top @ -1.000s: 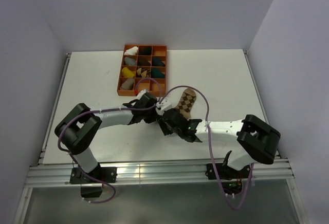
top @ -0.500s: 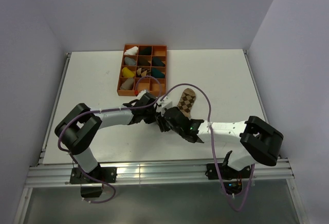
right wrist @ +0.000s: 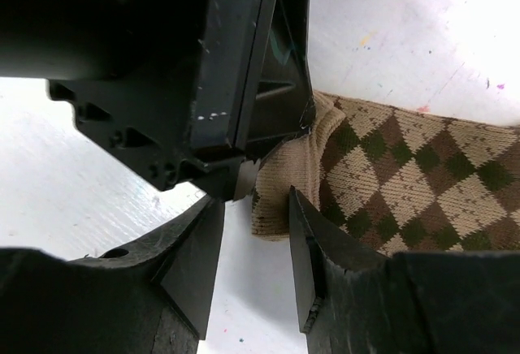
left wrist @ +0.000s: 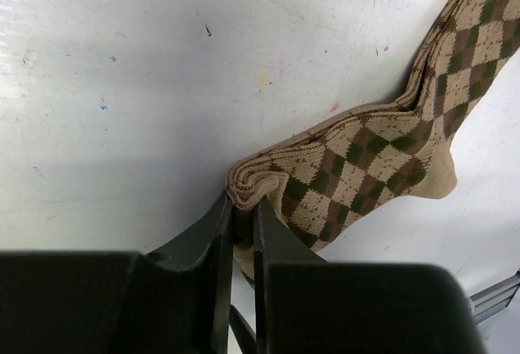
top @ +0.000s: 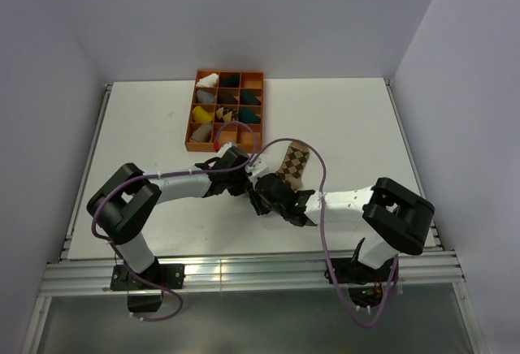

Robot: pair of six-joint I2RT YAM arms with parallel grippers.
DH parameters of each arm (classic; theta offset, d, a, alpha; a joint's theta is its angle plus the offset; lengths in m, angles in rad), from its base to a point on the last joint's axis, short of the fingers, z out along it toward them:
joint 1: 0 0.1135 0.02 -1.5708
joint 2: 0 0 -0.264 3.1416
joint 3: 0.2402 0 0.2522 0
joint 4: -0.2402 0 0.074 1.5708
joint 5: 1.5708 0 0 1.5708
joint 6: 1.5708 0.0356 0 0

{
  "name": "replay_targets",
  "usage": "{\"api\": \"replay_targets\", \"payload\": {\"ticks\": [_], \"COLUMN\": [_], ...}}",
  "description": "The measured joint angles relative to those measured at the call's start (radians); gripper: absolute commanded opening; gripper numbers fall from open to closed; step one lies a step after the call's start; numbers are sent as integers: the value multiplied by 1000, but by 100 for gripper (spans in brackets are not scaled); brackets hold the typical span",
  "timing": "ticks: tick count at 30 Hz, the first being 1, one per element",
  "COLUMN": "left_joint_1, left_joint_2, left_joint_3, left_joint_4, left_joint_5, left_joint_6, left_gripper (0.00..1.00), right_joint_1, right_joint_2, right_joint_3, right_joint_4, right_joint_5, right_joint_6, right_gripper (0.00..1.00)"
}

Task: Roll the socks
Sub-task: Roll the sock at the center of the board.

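Observation:
A tan-and-brown argyle sock [top: 294, 163] lies flat on the white table, stretching up and to the right. My left gripper [left wrist: 244, 208] is shut on its bunched, folded end [left wrist: 252, 179], and the diamond-patterned body [left wrist: 382, 151] runs off to the upper right. In the top view the left gripper [top: 246, 177] sits just left of the sock. My right gripper [right wrist: 256, 232] stands open right under the left gripper's black body [right wrist: 203, 70]. The sock's plain tan edge [right wrist: 284, 183] hangs between the right fingers, close to the right finger [right wrist: 313, 248]. The argyle pattern shows clearly.
An orange compartment tray [top: 230, 71] with several coloured sock bundles stands behind the grippers at the table's back. Both arms crowd together near the table's middle front, their cables looping over the sock.
The right arm has kept its gripper under the left gripper at the sock's end, and its jaws have narrowed a little. The left gripper has kept its hold and place.

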Motion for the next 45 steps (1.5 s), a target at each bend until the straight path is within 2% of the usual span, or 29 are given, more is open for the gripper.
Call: {"api": "replay_targets", "payload": {"ticks": [18, 20, 23, 24, 25, 26, 28, 30, 31, 32, 35, 40, 45], "left_joint_1": [-1, -1, 0, 2, 4, 4, 5, 7, 10, 12, 16, 28, 29], "left_joint_2": [0, 0, -1, -2, -3, -6, -13, -29, -45, -68, -131, -217, -226], "left_joint_3": [3, 3, 6, 6, 6, 6, 6, -5, -17, -30, -52, -96, -138], "left_joint_4": [-3, -4, -9, -10, -12, -17, -24, -25, -24, -25, -23, 34, 90], "left_joint_5": [9, 9, 2, 0, -3, -8, -16, -22, -24, -25, -30, -45, -34], "left_joint_6": [-2, -3, -8, -10, -16, -23, -32, -48, -55, -64, -82, -98, -98], "left_gripper": [0, 0, 2, 5, 7, 10, 23, 45, 50, 59, 69, 67, 64], "right_joint_1": [-11, -11, -14, -14, -14, -15, -18, -30, -40, -59, -118, -250, -396], "right_joint_2": [48, 62, 80, 82, 85, 87, 85, 76, 70, 60, 31, 6, 25], "right_joint_3": [5, 17, 41, 47, 54, 57, 57, 54, 48, 39, 8, -52, -137], "right_joint_4": [-8, -18, -39, -45, -50, -53, -55, -56, -54, -52, -43, 29, 183], "right_joint_5": [58, 71, 83, 84, 85, 84, 79, 50, 33, 3, -83, -333, -612], "right_joint_6": [42, 50, 58, 61, 63, 68, 75, 82, 87, 95, 113, 146, 228], "right_gripper": [42, 33, 13, 2, 0, 0, 0, 0, 0, 0, 0, 0, 0]}}
